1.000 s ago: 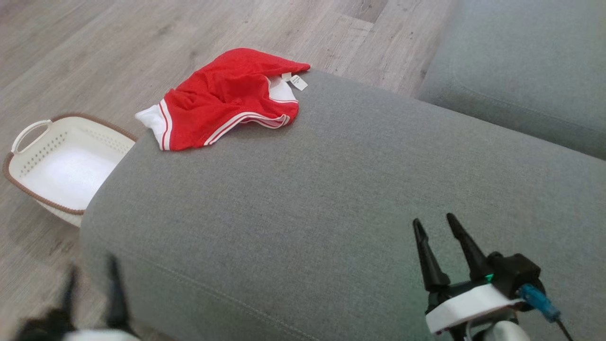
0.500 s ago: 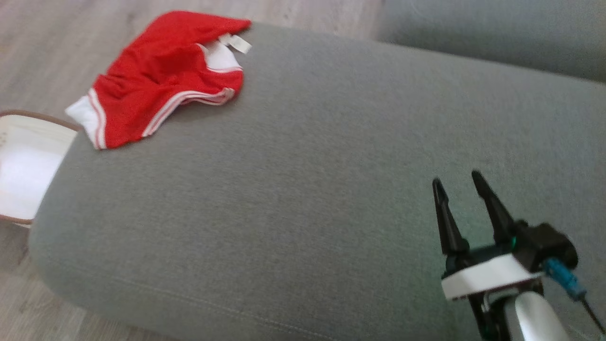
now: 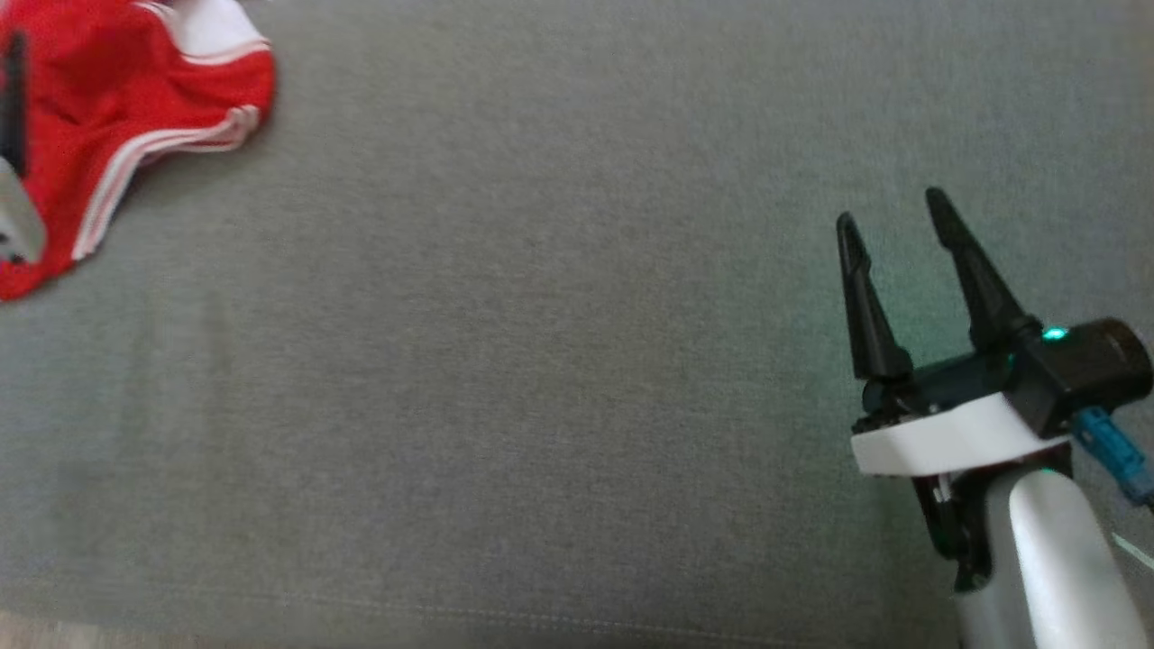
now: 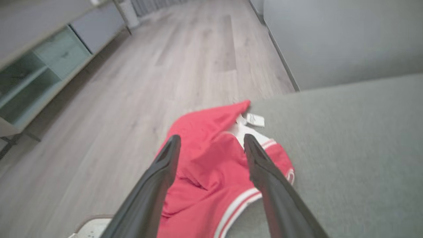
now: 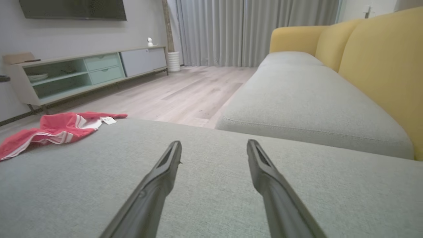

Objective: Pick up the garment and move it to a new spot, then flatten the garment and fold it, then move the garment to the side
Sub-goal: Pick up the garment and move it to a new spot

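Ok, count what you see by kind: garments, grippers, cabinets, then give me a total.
red garment: 1
grippers: 2 (left gripper, right gripper)
low cabinet: 1
total: 4

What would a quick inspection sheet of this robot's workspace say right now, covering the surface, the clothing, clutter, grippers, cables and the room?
Surface: grey fabric cushion, flat and smooth.
Job's things: red shorts with white stripes, crumpled at the cushion's far left corner, not folded.
Clutter: pale basket rim just past the cushion's edge.
Grippers: left gripper open, poised over the shorts, not gripping; right gripper open above bare cushion.
Cables: blue plug with a thin lead at the right gripper's wrist.
Surroundings: wood-look floor, yellow-backed sofa, low cabinet, grey curtains.
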Tool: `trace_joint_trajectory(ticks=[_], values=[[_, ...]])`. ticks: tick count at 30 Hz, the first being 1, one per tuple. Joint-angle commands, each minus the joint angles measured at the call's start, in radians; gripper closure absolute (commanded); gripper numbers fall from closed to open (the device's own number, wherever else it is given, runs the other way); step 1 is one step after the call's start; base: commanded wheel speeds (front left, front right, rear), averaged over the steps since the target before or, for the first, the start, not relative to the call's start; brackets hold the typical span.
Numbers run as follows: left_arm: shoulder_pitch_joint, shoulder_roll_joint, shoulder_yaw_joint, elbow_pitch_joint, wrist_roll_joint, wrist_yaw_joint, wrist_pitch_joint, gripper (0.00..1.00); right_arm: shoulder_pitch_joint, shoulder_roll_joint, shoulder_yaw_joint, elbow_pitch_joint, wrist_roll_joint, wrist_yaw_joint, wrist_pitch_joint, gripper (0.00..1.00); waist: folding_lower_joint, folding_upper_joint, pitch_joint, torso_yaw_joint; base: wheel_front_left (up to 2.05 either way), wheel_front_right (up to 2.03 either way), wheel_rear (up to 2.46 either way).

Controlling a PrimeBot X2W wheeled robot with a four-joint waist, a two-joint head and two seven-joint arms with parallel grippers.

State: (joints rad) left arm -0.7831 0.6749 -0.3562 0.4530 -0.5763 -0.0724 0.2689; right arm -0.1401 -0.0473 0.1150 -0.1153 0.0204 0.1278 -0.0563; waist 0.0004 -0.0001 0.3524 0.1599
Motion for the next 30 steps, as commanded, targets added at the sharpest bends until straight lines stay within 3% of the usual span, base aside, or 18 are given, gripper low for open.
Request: trace_joint_trajectory(ticks=[1, 7, 22, 23, 25, 30], values=[[-0.059, 0.054, 0.030, 0.004, 0.011, -0.007, 0.004, 0.00, -0.029, -0.003, 0.020, -0.047, -0.010, 0.003, 0.008, 0.00, -0.0004, 0.0001, 0.068, -0.044, 0.00, 0.00, 0.00], [-0.082, 0.025, -0.036, 0.118, -0.008, -0.043, 0.050, 0.00, -0.040, -0.003, 0.013, -0.076, -0.019, 0.003, 0.015, 0.00, -0.0004, 0.0001, 0.118, -0.054, 0.00, 0.00, 0.00], [-0.188, -0.012, -0.132, 0.398, 0.010, -0.057, -0.038, 0.00, -0.064, -0.003, 0.015, -0.106, -0.039, 0.003, 0.036, 0.00, -0.0004, 0.0001, 0.186, -0.067, 0.00, 0.00, 0.00], [-0.196, -0.015, -0.135, 0.415, 0.011, -0.057, -0.046, 0.23, -0.063, -0.003, 0.014, -0.108, -0.040, 0.003, 0.037, 0.00, -0.0004, 0.0001, 0.187, -0.068, 0.00, 0.00, 0.00], [-0.211, -0.023, -0.140, 0.447, 0.013, -0.057, -0.062, 1.00, -0.062, -0.003, 0.013, -0.112, -0.042, 0.003, 0.039, 0.00, -0.0004, 0.0001, 0.187, -0.068, 0.00, 0.00, 0.00], [-0.251, -0.028, -0.147, 0.505, 0.037, -0.048, -0.150, 1.00, -0.064, -0.003, 0.008, -0.108, -0.041, 0.003, 0.041, 0.00, -0.0004, 0.0001, 0.176, -0.064, 0.00, 0.00, 0.00]])
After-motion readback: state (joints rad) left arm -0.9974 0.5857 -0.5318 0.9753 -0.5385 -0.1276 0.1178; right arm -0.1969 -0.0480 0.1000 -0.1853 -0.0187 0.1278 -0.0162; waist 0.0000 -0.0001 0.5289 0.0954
